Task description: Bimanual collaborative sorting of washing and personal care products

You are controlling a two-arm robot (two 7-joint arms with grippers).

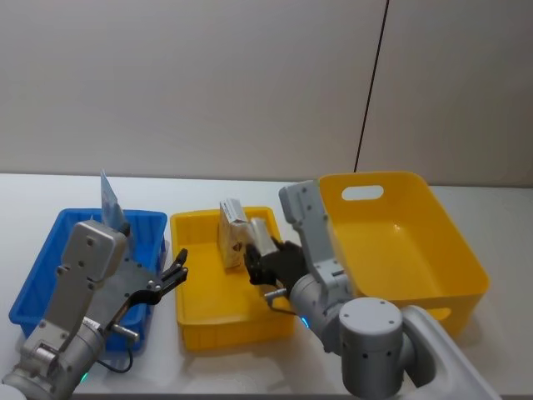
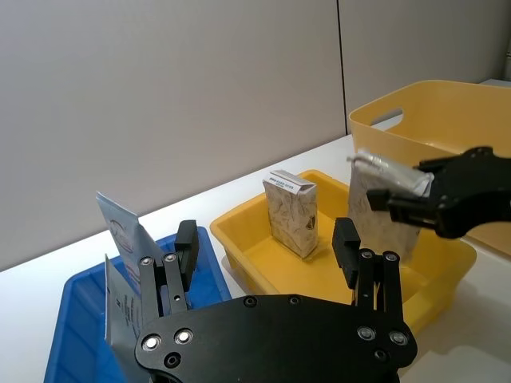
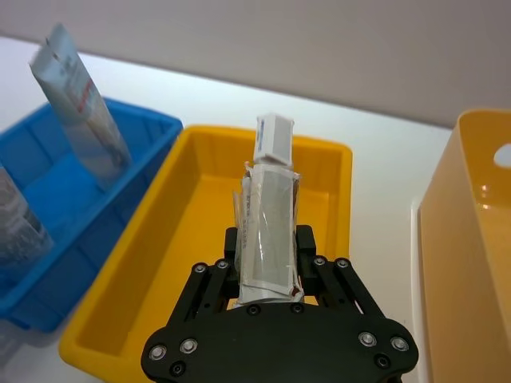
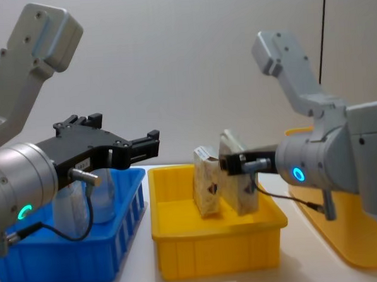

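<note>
Three bins sit on the white surface (image 1: 83, 187), and the small yellow tray (image 1: 237, 333) in the middle is the one to watch. The big yellow tub (image 1: 400, 242) is just beside the tray on the robot's right. The blue tray (image 1: 37, 275) is just beside it on the robot's left.

The right gripper (image 3: 267, 247) reaches over the yellow tray. Its jaws are squeezed tight on one cream carton (image 3: 267, 215), held upright above the tray's floor. The left gripper (image 1: 171, 279) hovers over the gap between the yellow tray and the blue tray. Its jaws are spread wide and hold nothing.

A second carton (image 2: 294, 211) stands inside the yellow tray, close to the held one. Pale pouches (image 3: 76, 88) stand in the blue tray.

The job now looks like setting the held carton down in the big yellow tub. To do it well, go down slowly and keep the carton straight. Put it inside the tub without bumping the rim. Let go only when the bottom rests flat, or it may tip over.
</note>
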